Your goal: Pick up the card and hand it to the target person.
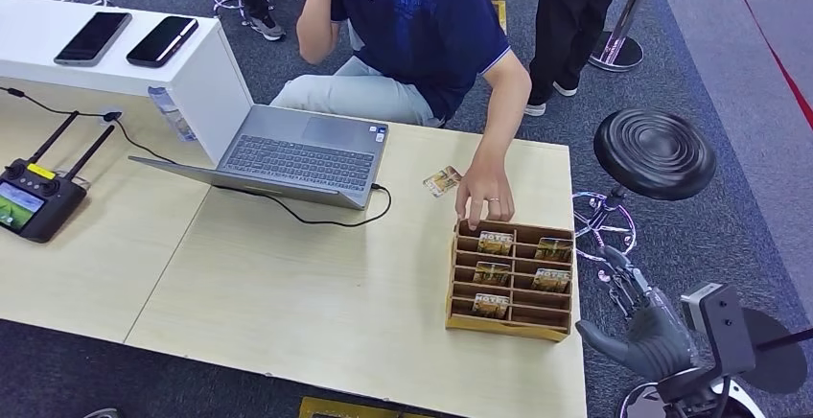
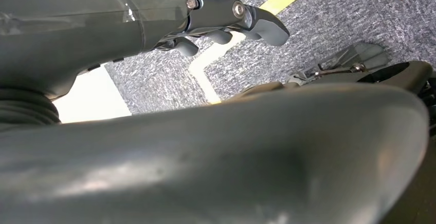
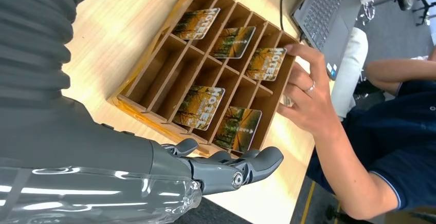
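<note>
Orange-and-green printed cards sit in a wooden slotted rack at the near right corner of the table; 5 show in the rack. In the right wrist view the nearest-row card reads "HOTEL" in pale letters over an autumn-tree picture; the same word shows on the card in the rack's other column. 1 more loose card lies flat on the tabletop just beyond the rack, beside the person's hand.

Rack: thin brown board, 2 columns of narrow compartments, cards leaning at a slant in them.

Person's hand rests fingertips on the rack's far edge; ring visible in the right wrist view. Person wears a dark blue polo shirt and sits at the far side of the table.

Right hand: off the table's right edge, level with the rack's near end, apart from it. Palm faces the table, fingers spread and lightly bent, thumb out toward the rack; nothing in its hold.

Left hand: over grey carpet with a yellow-white floor stripe; fingers curled partway, nothing between them.

Table: pale wood-grain laminate. On it: an open grey laptop with black cable, a black remote controller with 2 antennas. White raised shelf carries 2 dark phones. Black round stool stands on the carpet to the right.
</note>
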### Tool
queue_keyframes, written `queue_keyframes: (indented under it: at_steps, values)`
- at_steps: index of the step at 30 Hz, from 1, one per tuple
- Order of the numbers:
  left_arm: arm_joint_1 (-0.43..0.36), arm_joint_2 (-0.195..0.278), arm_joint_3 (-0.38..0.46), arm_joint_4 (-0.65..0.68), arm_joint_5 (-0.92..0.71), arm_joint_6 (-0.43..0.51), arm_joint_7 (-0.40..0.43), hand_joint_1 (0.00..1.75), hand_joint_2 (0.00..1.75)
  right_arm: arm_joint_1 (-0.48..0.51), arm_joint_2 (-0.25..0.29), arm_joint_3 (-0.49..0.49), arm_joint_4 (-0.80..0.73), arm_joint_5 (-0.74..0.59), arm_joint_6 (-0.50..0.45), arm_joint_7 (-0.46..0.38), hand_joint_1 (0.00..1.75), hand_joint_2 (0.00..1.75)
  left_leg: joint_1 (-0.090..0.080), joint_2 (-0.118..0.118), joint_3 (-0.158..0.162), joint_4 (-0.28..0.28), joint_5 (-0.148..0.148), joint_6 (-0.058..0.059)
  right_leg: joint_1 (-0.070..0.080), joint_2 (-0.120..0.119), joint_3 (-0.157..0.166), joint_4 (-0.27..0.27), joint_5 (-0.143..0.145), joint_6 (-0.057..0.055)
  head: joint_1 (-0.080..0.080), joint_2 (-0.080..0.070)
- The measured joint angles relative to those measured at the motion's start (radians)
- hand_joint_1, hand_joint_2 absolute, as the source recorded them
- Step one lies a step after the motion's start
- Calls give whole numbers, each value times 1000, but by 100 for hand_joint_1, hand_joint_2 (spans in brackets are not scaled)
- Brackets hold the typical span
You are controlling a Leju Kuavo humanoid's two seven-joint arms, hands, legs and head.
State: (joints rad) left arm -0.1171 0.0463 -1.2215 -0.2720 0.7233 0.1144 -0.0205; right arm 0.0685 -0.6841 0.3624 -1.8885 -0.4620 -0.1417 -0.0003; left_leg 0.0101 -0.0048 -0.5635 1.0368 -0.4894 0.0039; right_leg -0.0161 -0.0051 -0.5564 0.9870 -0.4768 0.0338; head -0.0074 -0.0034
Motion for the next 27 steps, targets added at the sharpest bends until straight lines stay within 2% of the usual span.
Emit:
queue_keyframes:
  at_steps: [13,27]
  values:
    - [0,1,0,0,0,0,6,0,0,-12,-40,40,0,-16,27,8,0,175,0,0,0,0,0,0,0,0,0,0,0,0,0,0]
    - [0,1,0,0,-1,2,2,0,0,-32,-55,92,0,-19,30,9,0,175,0,0,0,0,0,0,0,0,0,0,0,0,0,0]
